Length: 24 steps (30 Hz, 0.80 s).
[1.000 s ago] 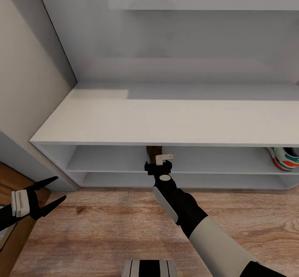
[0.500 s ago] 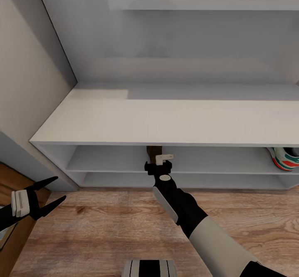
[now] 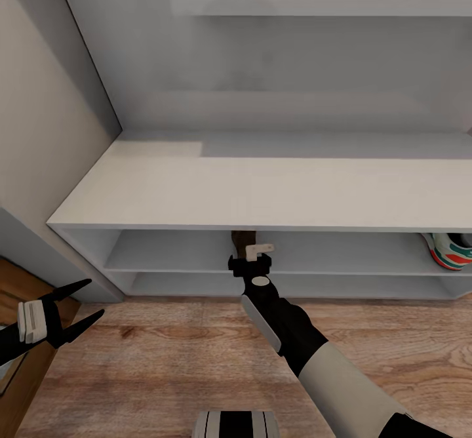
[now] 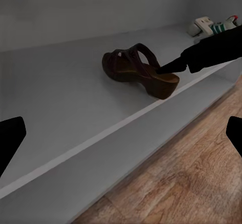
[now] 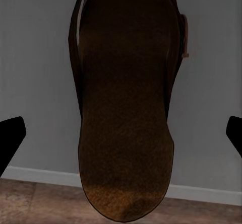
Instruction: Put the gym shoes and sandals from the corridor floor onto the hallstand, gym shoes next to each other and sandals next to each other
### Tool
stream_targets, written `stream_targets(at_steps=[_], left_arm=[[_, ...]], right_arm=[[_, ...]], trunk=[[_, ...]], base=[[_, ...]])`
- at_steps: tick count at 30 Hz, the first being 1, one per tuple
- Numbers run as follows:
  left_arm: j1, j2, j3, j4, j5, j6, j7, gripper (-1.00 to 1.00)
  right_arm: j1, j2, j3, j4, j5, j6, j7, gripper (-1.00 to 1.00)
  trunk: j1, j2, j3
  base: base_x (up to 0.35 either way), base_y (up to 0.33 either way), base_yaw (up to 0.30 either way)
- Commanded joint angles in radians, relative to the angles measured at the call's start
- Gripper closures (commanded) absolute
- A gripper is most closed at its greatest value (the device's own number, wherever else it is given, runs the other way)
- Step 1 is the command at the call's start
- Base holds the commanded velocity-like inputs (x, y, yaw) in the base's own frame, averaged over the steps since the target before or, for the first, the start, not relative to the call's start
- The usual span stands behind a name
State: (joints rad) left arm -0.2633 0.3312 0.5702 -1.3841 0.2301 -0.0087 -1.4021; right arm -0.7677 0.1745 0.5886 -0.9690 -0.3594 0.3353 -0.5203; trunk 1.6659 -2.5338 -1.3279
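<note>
Head view: your right claw (image 3: 250, 254) reaches under the flat top of the pale grey hallstand (image 3: 262, 195) at the upper open shelf, where a dark brown sandal (image 3: 242, 240) sits; from here you can't tell its spread. A cream gym shoe (image 3: 449, 250) with green stripes and an orange-red heel lies on the same shelf far right. Your left claw (image 3: 82, 307) hangs spread wide over the wood-grain plank floor (image 3: 164, 366), holding nothing. Left wrist view: the sandal (image 4: 139, 70), smooth leather with wide straps and a tan sole, rests on the matte shelf, heel at the front edge, a black fingertip (image 4: 169, 68) touching it. Right wrist view: the grainy brown footbed (image 5: 126, 108) lies between fingertips (image 5: 10, 138) set wide apart, not pinching. No readable writing anywhere.
</note>
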Motion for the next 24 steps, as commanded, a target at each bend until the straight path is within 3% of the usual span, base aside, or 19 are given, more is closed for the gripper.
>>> stream_targets(at_steps=[1,8,24], left_arm=[[-0.001,0.000,0.000,0.000,0.002,-0.001,-0.003,-1.00],[-0.001,0.000,0.000,0.000,0.002,-0.001,-0.002,-1.00],[-0.001,0.000,0.001,0.000,0.002,-0.002,-0.001,-1.00]], right_arm=[[-0.001,0.000,0.002,-0.001,-0.006,0.004,-0.007,-1.00],[-0.001,0.000,0.002,-0.001,-0.006,0.004,-0.007,-1.00],[-0.001,0.000,0.002,-0.001,-0.006,0.004,-0.007,-1.00]], trunk=[[0.000,0.000,-0.001],[0.000,0.000,-0.001],[0.000,0.000,-0.001]], base=[[0.000,0.000,0.000],[-0.012,0.000,0.000],[-0.132,0.000,0.000]])
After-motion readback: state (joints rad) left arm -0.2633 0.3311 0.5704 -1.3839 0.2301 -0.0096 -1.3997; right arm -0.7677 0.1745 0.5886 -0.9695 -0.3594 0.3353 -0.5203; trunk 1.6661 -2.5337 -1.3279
